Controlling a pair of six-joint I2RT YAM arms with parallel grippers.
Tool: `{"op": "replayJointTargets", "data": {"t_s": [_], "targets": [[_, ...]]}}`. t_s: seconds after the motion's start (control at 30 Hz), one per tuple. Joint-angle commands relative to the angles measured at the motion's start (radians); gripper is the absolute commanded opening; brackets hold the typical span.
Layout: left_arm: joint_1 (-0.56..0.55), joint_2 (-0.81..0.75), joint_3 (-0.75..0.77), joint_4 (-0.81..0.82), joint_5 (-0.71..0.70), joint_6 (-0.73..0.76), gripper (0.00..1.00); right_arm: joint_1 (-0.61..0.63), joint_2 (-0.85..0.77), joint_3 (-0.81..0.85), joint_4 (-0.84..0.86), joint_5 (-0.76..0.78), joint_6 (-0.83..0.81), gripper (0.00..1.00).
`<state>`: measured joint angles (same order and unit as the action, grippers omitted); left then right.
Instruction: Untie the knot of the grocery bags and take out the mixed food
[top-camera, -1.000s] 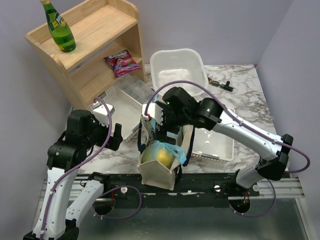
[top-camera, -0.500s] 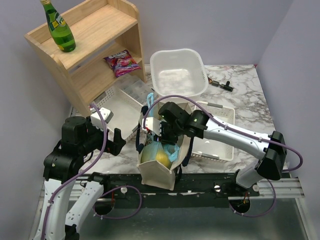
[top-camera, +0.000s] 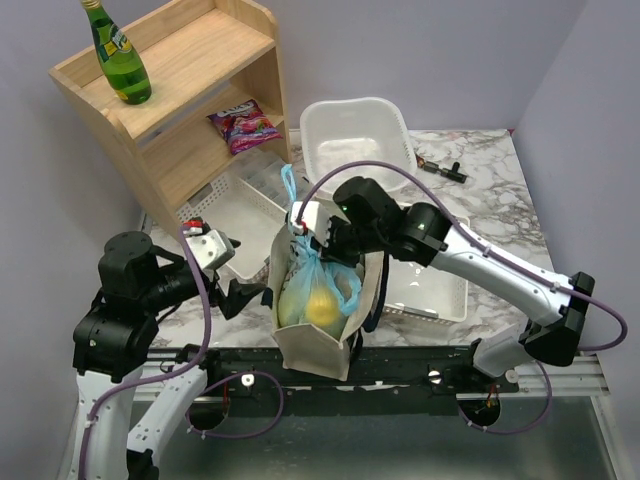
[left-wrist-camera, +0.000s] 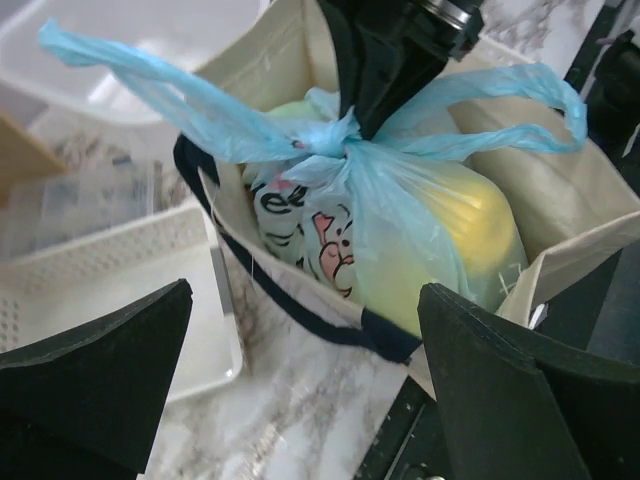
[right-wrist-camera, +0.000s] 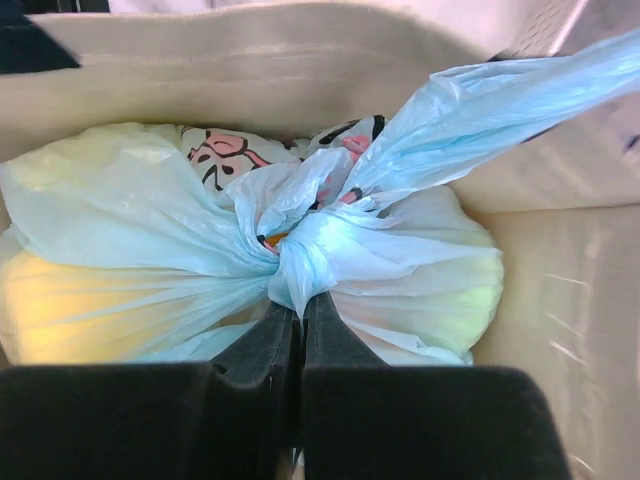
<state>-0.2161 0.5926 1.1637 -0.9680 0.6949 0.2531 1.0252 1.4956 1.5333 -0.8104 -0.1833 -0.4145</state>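
Observation:
The light-blue grocery bag (top-camera: 318, 285) sits in a beige canvas tote (top-camera: 312, 350) at the table's near edge. My right gripper (right-wrist-camera: 301, 305) is shut on the knot (right-wrist-camera: 305, 255), pinching the twisted plastic from above; the top view shows my right gripper (top-camera: 308, 243) over the tote. One loop handle (top-camera: 290, 185) sticks up behind it. Mixed food shows as yellow shapes (top-camera: 322, 308) through the plastic. My left gripper (top-camera: 250, 292) is open just left of the tote, nothing between its fingers (left-wrist-camera: 95, 380). In its view the knot (left-wrist-camera: 335, 140) is ahead.
A wooden shelf (top-camera: 190, 70) at the back left carries a green bottle (top-camera: 117, 55) and a purple snack packet (top-camera: 242, 125). A white tub (top-camera: 357, 140) stands behind the tote. White trays lie left (top-camera: 245, 195) and right (top-camera: 430, 290) of it. A small black tool (top-camera: 442, 168) lies far right.
My right gripper dipped into the tote, shut on the knot and rose, drawing the blue bag up. The left arm swung higher and closer to the tote's left side.

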Motion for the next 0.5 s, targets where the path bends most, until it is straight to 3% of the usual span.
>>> {"op": "replayJointTargets", "data": {"t_s": [0.0, 0.27, 0.37, 0.47], "targets": [[-0.01, 0.056, 0.086, 0.099, 0.213, 0.137, 0.99, -0.011, -0.092, 0.143, 0.091, 0.015, 0.049, 0.01], [-0.065, 0.217, 0.219, 0.184, 0.14, 0.005, 0.99, -0.01, -0.097, 0.324, 0.102, 0.048, 0.092, 0.01], [-0.089, 0.222, 0.205, 0.254, 0.176, -0.073, 0.99, -0.011, -0.092, 0.372, 0.091, 0.008, 0.048, 0.01], [-0.167, 0.227, 0.212, 0.289, 0.1, -0.049, 0.98, -0.01, -0.104, 0.363, 0.109, -0.063, 0.0, 0.01]]}}
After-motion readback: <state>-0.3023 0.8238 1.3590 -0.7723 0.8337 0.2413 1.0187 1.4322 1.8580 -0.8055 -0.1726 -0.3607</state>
